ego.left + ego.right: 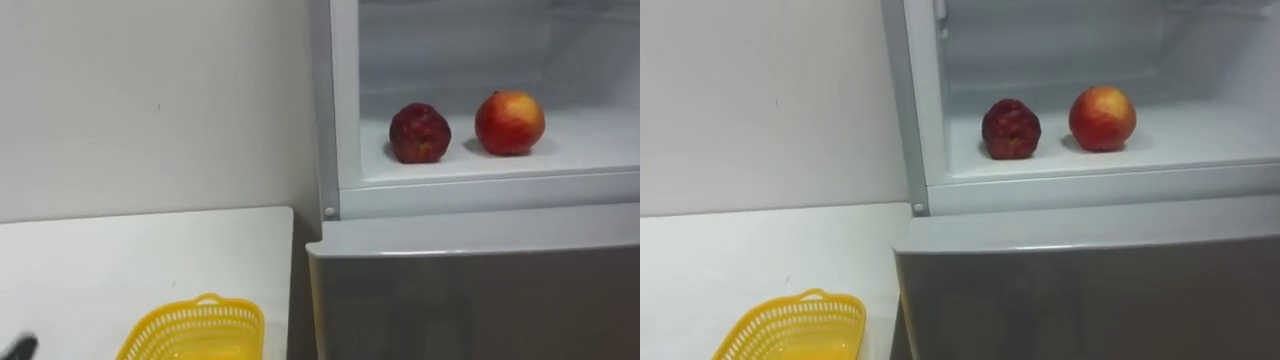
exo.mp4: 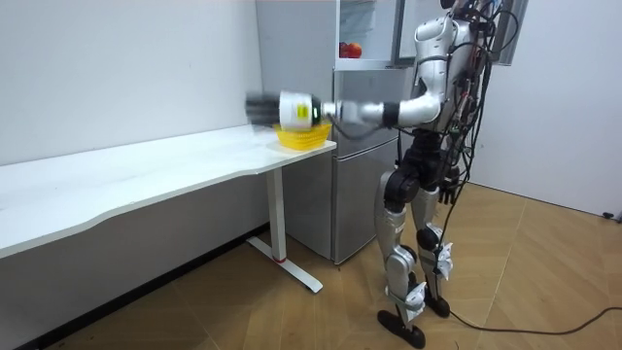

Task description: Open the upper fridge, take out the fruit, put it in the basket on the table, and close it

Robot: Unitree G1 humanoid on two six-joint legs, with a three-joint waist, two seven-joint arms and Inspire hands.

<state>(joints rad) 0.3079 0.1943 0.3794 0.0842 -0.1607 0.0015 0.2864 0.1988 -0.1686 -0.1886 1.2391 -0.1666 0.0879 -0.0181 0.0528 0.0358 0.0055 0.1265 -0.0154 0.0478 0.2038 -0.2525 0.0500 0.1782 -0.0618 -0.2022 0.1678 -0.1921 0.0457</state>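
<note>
Standing: I have the robot on its feet just in front of the fridge (image 2: 364,165), with the tabletop (image 1: 120,260) on its left.
Step in hand: by my reading a fetch is only about to begin; both fruits lie on the shelf and neither is lifted.
Task's thing: a dark red fruit (image 1: 419,133) and a red-and-yellow apple (image 1: 509,122) sit side by side, apart, on the white shelf (image 1: 570,150) of the open upper fridge. The dark one is on the left.
Left hand (image 2: 262,107): in the room view it is stretched out to the left, over the basket, and blurred. The fingers are wide and holding nothing.
Basket (image 1: 170,322): yellow, on the near right corner of the tabletop, close to the fridge. I see nothing in the part of it that shows.
Next move: I would bring a hand up and right into the upper fridge with fingers wide and close them round one fruit, probably the dark one, since it is nearer the left.
In the way: the upright fridge frame (image 1: 345,100) stands between tabletop and shelf, and the top of the shut lower door (image 1: 480,300) juts out below the shelf. The hand must clear both, and a round fruit may roll if nudged.
Around: a bare white wall (image 1: 150,100) behind the tabletop.
</note>
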